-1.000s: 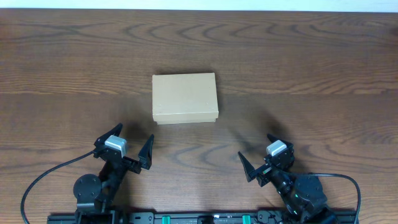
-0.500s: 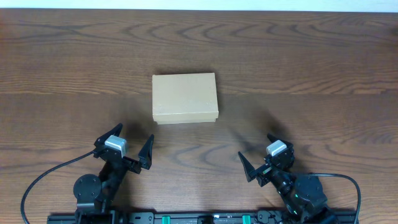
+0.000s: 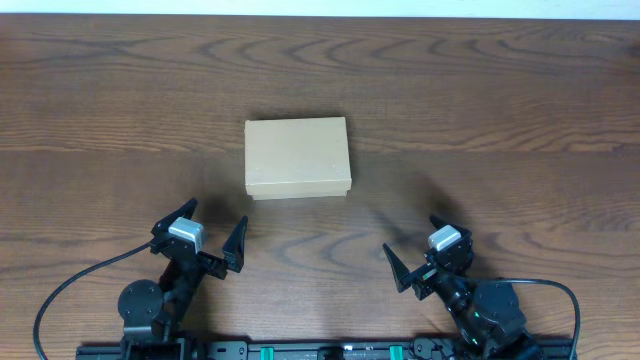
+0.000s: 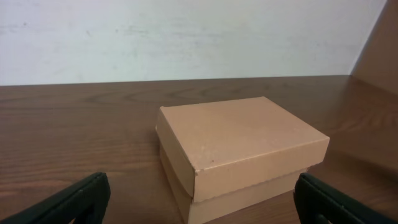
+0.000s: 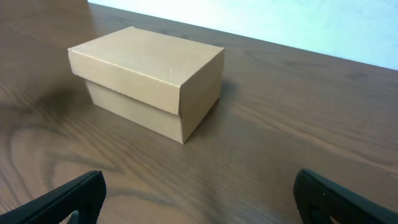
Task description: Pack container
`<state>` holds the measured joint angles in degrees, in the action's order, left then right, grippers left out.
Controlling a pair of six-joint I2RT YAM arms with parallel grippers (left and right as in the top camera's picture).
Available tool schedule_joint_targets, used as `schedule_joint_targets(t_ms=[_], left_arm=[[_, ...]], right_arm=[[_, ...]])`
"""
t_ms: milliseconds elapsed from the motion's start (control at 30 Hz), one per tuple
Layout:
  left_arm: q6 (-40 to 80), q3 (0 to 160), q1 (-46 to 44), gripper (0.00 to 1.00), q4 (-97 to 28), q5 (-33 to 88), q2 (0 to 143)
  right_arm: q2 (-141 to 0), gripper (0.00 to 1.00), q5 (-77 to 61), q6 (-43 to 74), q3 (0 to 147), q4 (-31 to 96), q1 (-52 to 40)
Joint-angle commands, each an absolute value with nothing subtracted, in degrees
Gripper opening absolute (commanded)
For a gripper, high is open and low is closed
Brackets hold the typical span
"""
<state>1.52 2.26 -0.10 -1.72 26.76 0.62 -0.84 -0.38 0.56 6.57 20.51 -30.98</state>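
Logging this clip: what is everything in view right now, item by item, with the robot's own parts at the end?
container: one, tan cardboard, lid closed, mid-table ahead of both arms, touched by nothing
table: one, dark brown wood grain, fills the overhead view
wall: one, white, behind the table's far edge
cables: two, black, looping out from each arm base at the near edge
base rail: one, black, along the near edge between the arms
left gripper: one, black fingers, open, near-left of the container
right gripper: one, black fingers, open, near-right of the container
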Motion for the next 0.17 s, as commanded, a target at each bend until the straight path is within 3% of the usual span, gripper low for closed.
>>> schedule_joint_targets(t_ms=[0,133], left_arm=[[1.7,0.3,0.1,0.95,-2.3,26.8,0.3],[1.7,0.3,0.1,0.95,-2.3,26.8,0.3]], right_arm=[[-0.3,0.99,0.2,-0.5,6.2,20.4,-31.3],[-0.3,0.99,0.2,-0.5,6.2,20.4,-31.3]])
